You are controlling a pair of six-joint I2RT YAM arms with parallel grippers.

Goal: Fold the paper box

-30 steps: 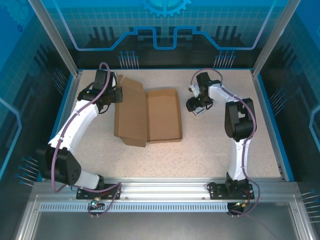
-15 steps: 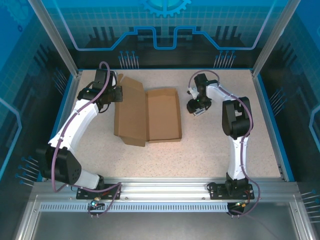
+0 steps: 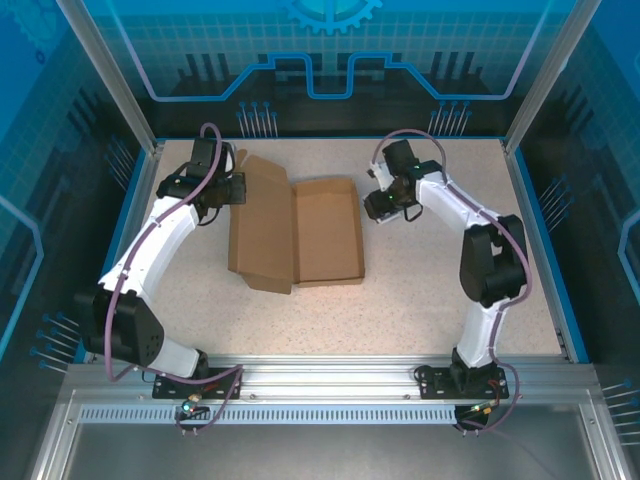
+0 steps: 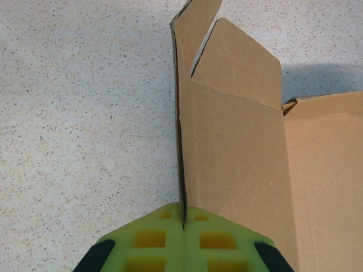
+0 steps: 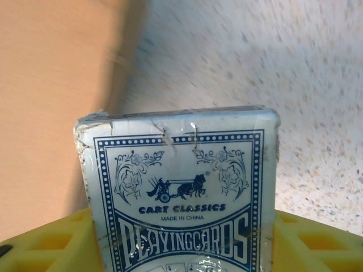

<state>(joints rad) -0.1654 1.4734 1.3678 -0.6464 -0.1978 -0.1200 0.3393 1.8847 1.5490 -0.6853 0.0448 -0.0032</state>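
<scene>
Speckled beige table (image 3: 430, 290), kind of a terrazzo look. It's boxed in by blue printed panels (image 3: 180, 50) on the sides and back, and a slotted aluminium rail (image 3: 330, 378) runs along the near edge where the arms bolt on.

Head count: two arms, two grippers, one paper box (image 3: 295, 235) and one pack of playing cards (image 5: 181, 187). That's all I can make out on the table.

The left gripper (image 4: 182, 218) is clamped right down, with its greenish pads (image 4: 221, 241) pressed together on a thin cardboard edge of the paper box. From those jaws the brown panel runs straight out ahead, standing up on edge, and it ends in a slit tab at the far tip. Just to the right of the jaws you can see the open inside of the box. To their left it's bare table.

The right gripper (image 3: 382, 207) sits just beside the box's other long side. Its jaws are about mid-width, with the pack standing upright between the yellow fingers (image 5: 51, 238), printed blue-and-white face toward the camera and the top edge a bit scuffed and cracked. Off to the left of these jaws there's a blurry tan stretch of cardboard, and ahead and to the right it's plain table.
</scene>
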